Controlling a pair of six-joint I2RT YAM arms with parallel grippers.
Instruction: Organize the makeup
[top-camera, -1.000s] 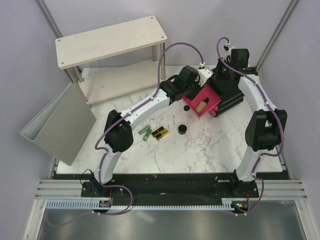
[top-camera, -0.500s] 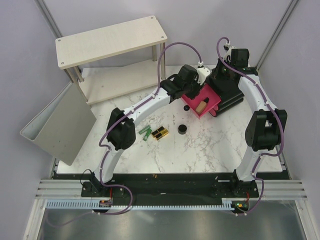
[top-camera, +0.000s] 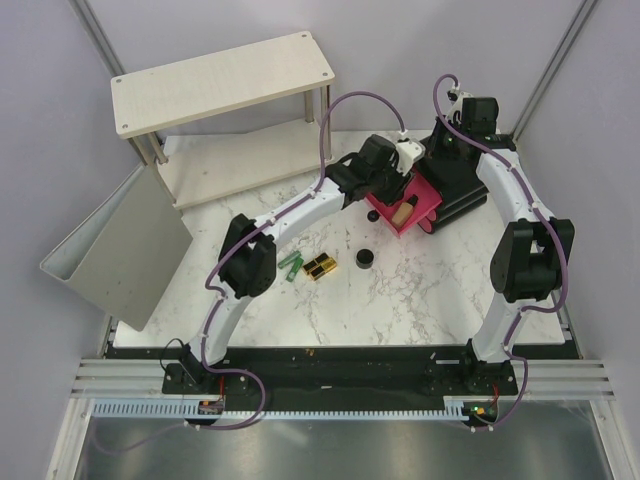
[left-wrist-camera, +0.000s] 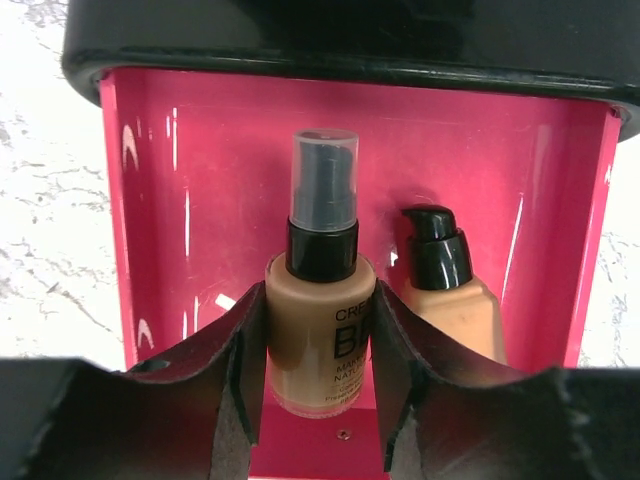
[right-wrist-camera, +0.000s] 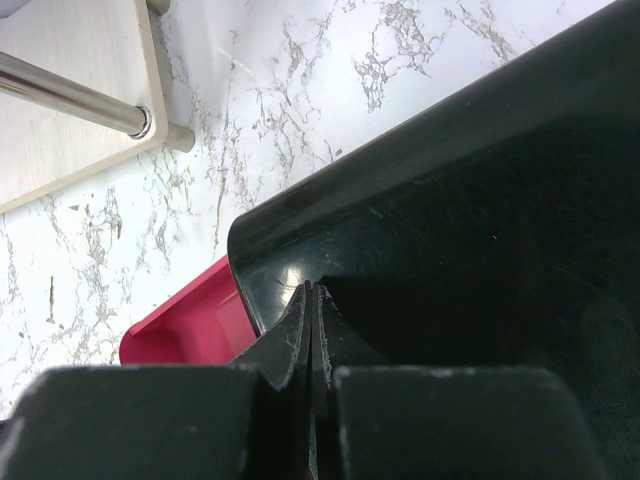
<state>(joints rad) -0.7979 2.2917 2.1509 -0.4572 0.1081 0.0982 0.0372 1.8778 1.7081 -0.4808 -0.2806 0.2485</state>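
A: Left tool (left-wrist-camera: 315, 340)?
B: Open around beige bottle (left-wrist-camera: 318, 310) in pink drawer (left-wrist-camera: 200, 200). Second bottle (left-wrist-camera: 452, 300) just beside it, lower half hidden by the tool.
A: Right tool (right-wrist-camera: 313, 330)?
B: Pressed together at black box (right-wrist-camera: 480, 200); contact unclear.

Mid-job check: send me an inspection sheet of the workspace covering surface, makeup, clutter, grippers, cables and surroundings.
Surface: white marble table, no damage seen.
Job's things: clear-capped bottle and black-capped bottle side by side in the open pink drawer; green tubes, black-and-gold case and round black jar loose on the table.
Clutter: nothing seen.
Grippers: left gripper open around the clear-capped bottle, a finger on either side; right gripper shut, tips at the black box.
Cables: purple cables loop along both arms, away from the makeup.
Surroundings: wooden shelf at the far left; grey bin leaning below it.
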